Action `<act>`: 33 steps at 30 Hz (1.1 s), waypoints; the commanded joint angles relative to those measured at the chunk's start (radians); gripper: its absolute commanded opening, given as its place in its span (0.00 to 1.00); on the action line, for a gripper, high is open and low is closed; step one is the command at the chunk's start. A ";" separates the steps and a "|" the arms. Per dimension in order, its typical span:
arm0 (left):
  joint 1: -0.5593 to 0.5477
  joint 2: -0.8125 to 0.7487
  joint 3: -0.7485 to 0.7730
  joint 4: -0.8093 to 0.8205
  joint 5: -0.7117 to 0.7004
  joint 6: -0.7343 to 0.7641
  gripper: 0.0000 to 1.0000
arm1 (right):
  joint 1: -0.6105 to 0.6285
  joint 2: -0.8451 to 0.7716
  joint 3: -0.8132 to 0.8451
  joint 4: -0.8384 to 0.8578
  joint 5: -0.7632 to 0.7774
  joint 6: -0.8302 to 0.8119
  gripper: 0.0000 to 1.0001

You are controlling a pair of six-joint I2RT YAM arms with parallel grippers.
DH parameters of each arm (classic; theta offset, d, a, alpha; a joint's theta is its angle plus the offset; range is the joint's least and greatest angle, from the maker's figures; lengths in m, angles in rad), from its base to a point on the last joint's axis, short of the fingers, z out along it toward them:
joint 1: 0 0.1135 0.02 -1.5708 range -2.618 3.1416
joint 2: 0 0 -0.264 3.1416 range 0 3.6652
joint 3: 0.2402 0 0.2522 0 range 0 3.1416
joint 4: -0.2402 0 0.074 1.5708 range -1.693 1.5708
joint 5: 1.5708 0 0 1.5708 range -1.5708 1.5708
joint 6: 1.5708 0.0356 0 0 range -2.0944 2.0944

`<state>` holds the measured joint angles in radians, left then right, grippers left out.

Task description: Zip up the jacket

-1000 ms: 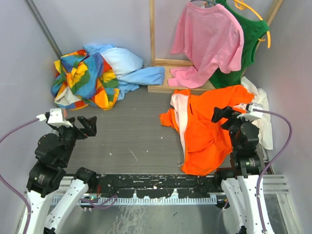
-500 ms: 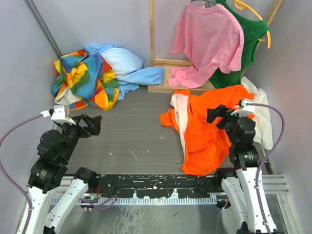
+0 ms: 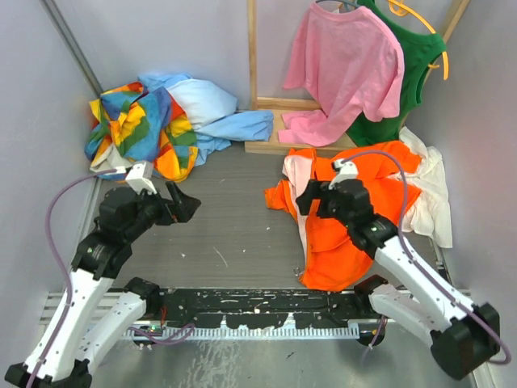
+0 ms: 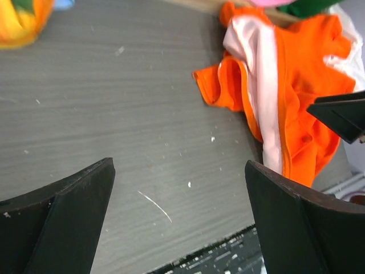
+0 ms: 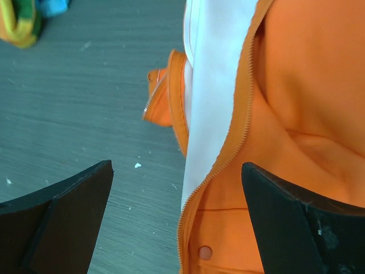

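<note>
The orange jacket (image 3: 333, 246) lies crumpled and unzipped at the right of the table, its pale lining (image 3: 296, 174) folded outward. My right gripper (image 3: 305, 202) hovers open over the jacket's left front edge. In the right wrist view the jacket (image 5: 308, 85), a line of zipper teeth (image 5: 228, 160) and a snap button (image 5: 204, 251) lie below the open right gripper (image 5: 177, 166). My left gripper (image 3: 187, 206) is open over bare table, well left of the jacket. The left wrist view shows the jacket (image 4: 302, 74) far off beyond the open left gripper (image 4: 178, 165).
A multicoloured patchwork garment (image 3: 137, 129) and light blue cloth (image 3: 218, 117) are heaped at the back left. A pink T-shirt (image 3: 343, 69) and a green top (image 3: 412, 73) hang on a wooden frame (image 3: 253, 56). White cloth (image 3: 432, 194) lies against the right wall.
Both arms have reached inward. The right gripper moved left over the jacket's open front; the left gripper moved right and forward over the table. Both stayed open.
</note>
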<state>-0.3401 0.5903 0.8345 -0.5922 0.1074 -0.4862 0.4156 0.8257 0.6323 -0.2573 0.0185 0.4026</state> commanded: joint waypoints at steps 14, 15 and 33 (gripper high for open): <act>-0.021 0.181 -0.156 0.191 0.195 -0.176 0.98 | 0.152 0.626 0.103 0.224 0.410 -0.030 0.99; -0.026 0.188 -0.160 0.195 0.199 -0.180 0.98 | 0.152 0.669 0.113 0.224 0.407 -0.034 0.99; -0.042 0.236 -0.216 0.264 0.155 -0.214 0.98 | 0.269 0.668 0.228 0.340 0.034 -0.213 0.00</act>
<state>-0.3786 0.8394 0.6109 -0.3973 0.2729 -0.6930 0.6182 1.5574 0.7696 0.0151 0.2817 0.2520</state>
